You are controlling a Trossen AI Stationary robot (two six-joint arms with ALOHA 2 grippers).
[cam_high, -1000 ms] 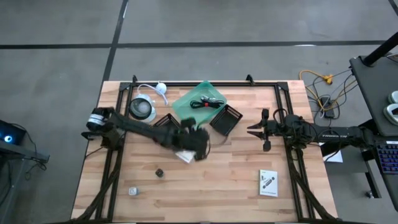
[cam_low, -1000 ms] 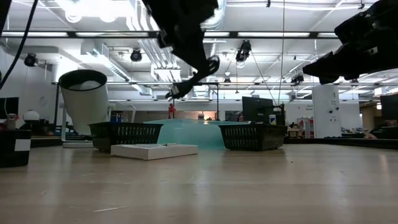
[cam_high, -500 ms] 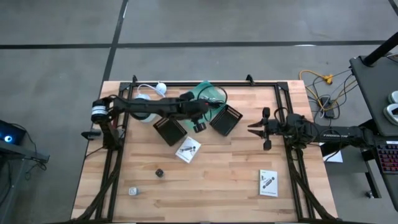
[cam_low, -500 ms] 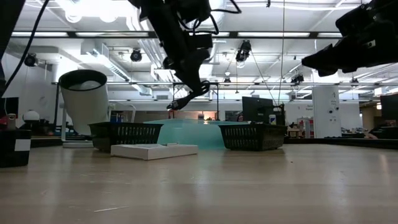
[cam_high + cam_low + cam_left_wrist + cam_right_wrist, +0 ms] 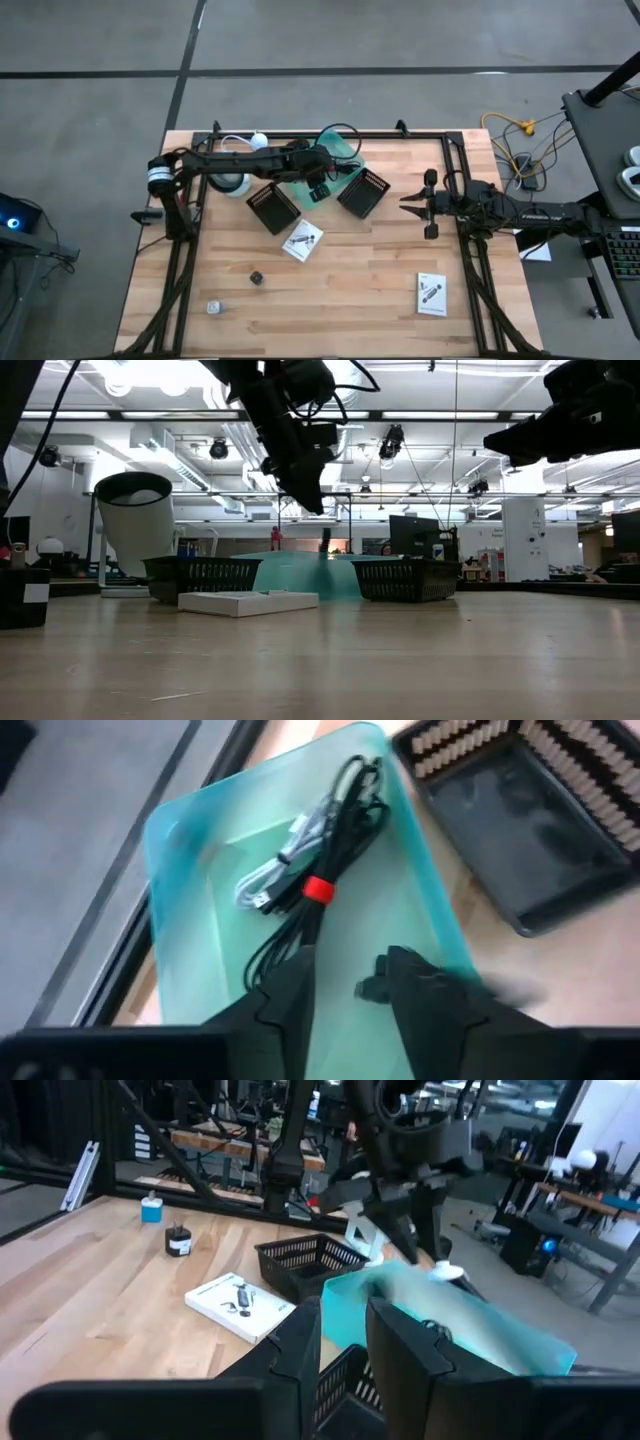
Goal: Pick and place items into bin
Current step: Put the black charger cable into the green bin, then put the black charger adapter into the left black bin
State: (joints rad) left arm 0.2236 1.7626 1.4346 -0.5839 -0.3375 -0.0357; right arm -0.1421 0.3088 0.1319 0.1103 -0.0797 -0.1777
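My left gripper (image 5: 318,188) hangs open over the near part of the teal bin (image 5: 340,150), its fingers (image 5: 285,990) pointing down into it. In the bin (image 5: 400,910) lie a black cable (image 5: 335,850) with a red tie (image 5: 316,890) and a silvery piece (image 5: 272,885). A small dark blurred thing (image 5: 368,985) shows between the fingers. On the table lie one white packet (image 5: 302,240), a second one (image 5: 431,293), a tiny black cube (image 5: 256,277) and a tiny pale piece (image 5: 213,307). My right gripper (image 5: 405,206) hangs nearly shut above the table's right side. My left gripper has a small dark blurred thing (image 5: 368,985) beside one finger, over the bin; I cannot tell whether it touches it.
Two black mesh baskets (image 5: 272,208) (image 5: 362,192) flank the bin on the near side. A white round container (image 5: 230,175) and a white cord (image 5: 250,140) sit at the far left. Dark frame rails (image 5: 180,260) run along both table sides. Bare wood lies around the middle and near edge.
My left arm has swung from above the white packet at the table's middle toward the far edge and now stands over the teal bin. The thin dark piece that stuck out below its fingertips in the low view still shows below them. The right arm has risen a little.
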